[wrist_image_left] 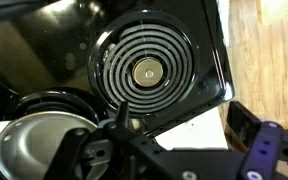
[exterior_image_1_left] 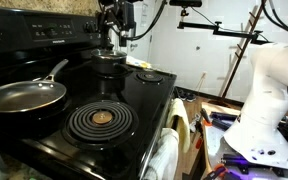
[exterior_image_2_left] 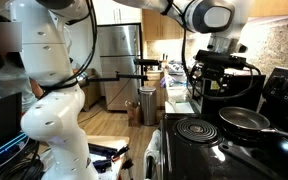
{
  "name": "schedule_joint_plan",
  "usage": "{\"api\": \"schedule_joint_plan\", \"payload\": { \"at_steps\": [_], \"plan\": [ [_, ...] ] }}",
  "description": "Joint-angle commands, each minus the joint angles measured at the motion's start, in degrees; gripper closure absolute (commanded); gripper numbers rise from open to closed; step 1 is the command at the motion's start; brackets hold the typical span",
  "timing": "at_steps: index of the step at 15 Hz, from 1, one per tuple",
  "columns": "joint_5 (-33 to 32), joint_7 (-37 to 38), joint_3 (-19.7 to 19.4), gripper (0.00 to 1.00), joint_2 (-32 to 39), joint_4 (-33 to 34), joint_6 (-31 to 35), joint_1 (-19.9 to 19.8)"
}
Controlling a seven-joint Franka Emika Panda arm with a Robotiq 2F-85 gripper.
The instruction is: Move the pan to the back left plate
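The gripper (exterior_image_1_left: 112, 38) is already fully spread before descending. It hangs over the stove, close to the pan (exterior_image_1_left: 24, 97) beside the bare coil burner (exterior_image_1_left: 100, 120); target the handle (exterior_image_1_left: 56, 70).

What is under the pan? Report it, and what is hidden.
The pan rests on the black stove top. Whatever burner lies beneath is covered, so unseen. The coil burner beside it is bare.
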Motion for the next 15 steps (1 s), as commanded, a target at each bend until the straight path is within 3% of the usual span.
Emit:
{"api": "schedule_joint_plan", "payload": {
  "at_steps": [1, 6, 13, 14, 15],
  "plan": [
    [-3.8, -5.1, 3.0, 0.0, 3.8, 1.9, 3.4, -3.7],
    [-8.4, -12.5, 4.7, 0.0, 12.0, 7.6, 6.0, -6.3],
    [-9.5, -23.2, 7.6, 0.0, 23.9, 22.9, 2.6, -9.1],
    [-10.1, -19.5, 7.4, 0.0, 20.9, 17.8, 4.7, -8.7],
    [-10.1, -19.8, 7.6, 0.0, 21.8, 19.0, 4.7, -8.9]
  ]
}}
